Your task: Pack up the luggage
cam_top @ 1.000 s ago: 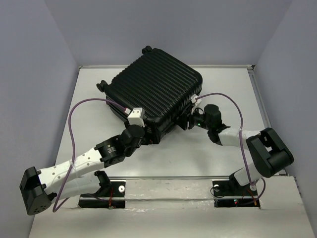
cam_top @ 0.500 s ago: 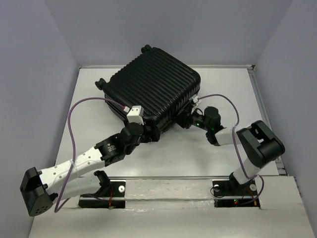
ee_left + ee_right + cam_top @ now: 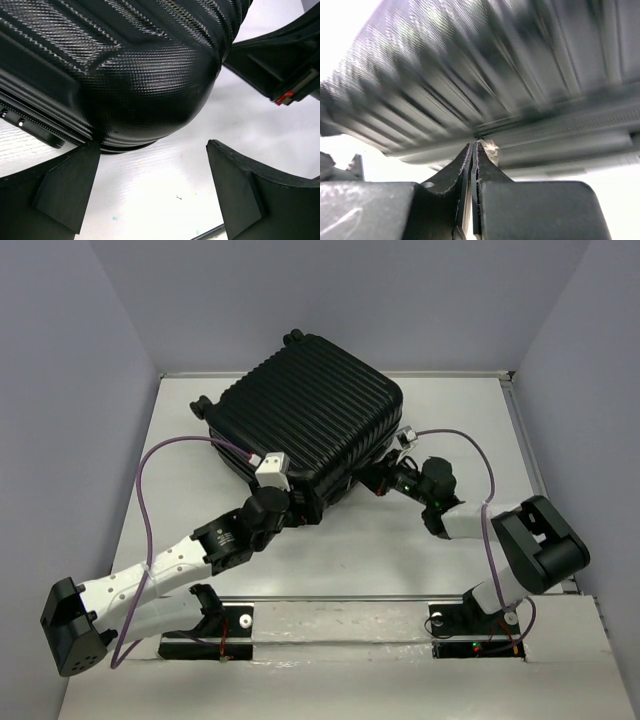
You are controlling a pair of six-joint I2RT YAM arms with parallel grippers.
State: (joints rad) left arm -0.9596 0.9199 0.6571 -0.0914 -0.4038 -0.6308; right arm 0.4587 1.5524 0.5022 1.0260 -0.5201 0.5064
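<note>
Slipping off the zipper pull (image 3: 489,145) is the main risk at this moment: the right hand (image 3: 376,478) has its fingers pressed together on only a small pale tab at the seam of the luggage (image 3: 305,410), which appears to be the pull, and the grip looks shallow, so a tug at an angle to the zipper track could strip the tab out or jam the slider. A second risk is that the whole case slides or turns on the surface (image 3: 400,545) instead of the zipper running, because nothing clamps it. The left hand (image 3: 305,506) is open, its fingers spread on either side of the rounded near corner of the shell; one pad seems to touch the corner's underside, though contact cannot be confirmed. The luggage lies closed, ribbed shell up, at the middle-far part of the surface, turned diagonally, with its caster wheels (image 3: 203,403) toward the far left. The left arm reaches forward and inward from its base, low and stretched, wrist level at the near-left corner. The right arm folds sharply at the elbow and doubles back leftward, its wrist low against the near-right edge of the case.
</note>
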